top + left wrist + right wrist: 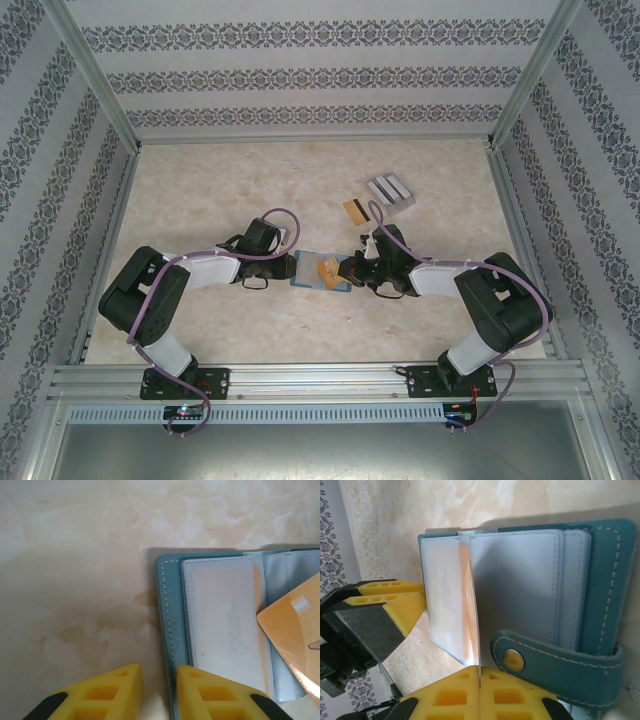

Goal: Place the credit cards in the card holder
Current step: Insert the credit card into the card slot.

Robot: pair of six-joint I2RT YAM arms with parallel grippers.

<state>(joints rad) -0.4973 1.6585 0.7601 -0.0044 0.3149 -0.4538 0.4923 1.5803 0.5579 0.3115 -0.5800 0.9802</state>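
Observation:
The teal card holder (pixel 306 281) (pixel 168 611) (pixel 611 580) lies open on the marble tabletop between both grippers, clear sleeves up and snap strap (pixel 555 662) loose. My right gripper (pixel 479 672) (pixel 351 271) is shut on an orange-gold credit card (pixel 295 630) (pixel 468 605) (pixel 328 269), held tilted over the sleeves. Whether the card's far edge is inside a pocket cannot be made out. My left gripper (pixel 159 680) (pixel 291 266) stands narrowly open at the holder's left edge, one finger over the teal cover, the other over the table, clamping nothing.
A second orange-gold card with a dark stripe (pixel 354 209) lies on the table behind the holder. A pale grey slotted rack (pixel 390 189) stands just beyond it to the right. Patterned walls close in the table on three sides.

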